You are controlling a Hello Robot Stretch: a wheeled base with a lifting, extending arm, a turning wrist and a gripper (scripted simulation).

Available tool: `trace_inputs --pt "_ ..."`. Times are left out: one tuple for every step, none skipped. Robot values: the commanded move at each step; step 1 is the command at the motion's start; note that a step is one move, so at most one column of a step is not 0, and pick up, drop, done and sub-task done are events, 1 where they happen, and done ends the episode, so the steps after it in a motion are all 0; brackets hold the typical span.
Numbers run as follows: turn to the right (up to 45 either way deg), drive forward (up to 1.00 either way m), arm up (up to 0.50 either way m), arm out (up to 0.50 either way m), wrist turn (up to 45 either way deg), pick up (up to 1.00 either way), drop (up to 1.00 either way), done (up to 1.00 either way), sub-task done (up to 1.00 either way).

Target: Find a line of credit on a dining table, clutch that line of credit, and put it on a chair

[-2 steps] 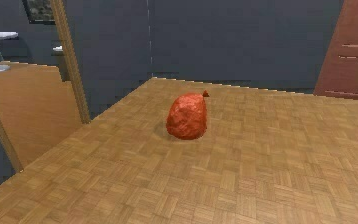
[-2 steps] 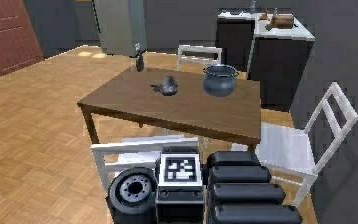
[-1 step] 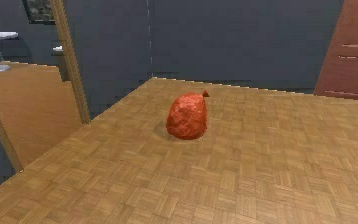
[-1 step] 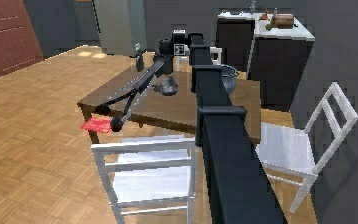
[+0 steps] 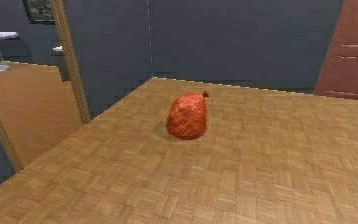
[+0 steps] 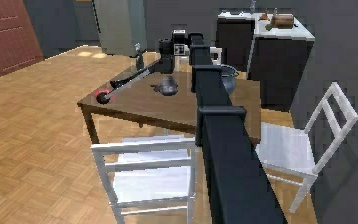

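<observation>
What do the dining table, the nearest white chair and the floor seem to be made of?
The dining table looks like brown wood with a smooth matte top. The nearest white chair seems painted wood (flat slats), though plastic is possible. The floor is likely wood parquet: small blocks in a woven pattern.

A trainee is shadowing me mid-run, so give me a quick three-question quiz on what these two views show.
1. How many white chairs stand at the wooden table?
2. True or false: the red lumpy sack lies on that table.
3. Does the gripper hold anything? A) yes B) no C) cannot tell

Key:
1. Three; the second stands at the arm side view's right.
2. False; it lies on the floor.
3. C; things lie on the table behind its fingers.
</observation>
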Motion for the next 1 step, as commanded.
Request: trace_inputs --pt "0.0 0.00 0.00 0.00 45.0 0.00 0.00 0.00 0.00"
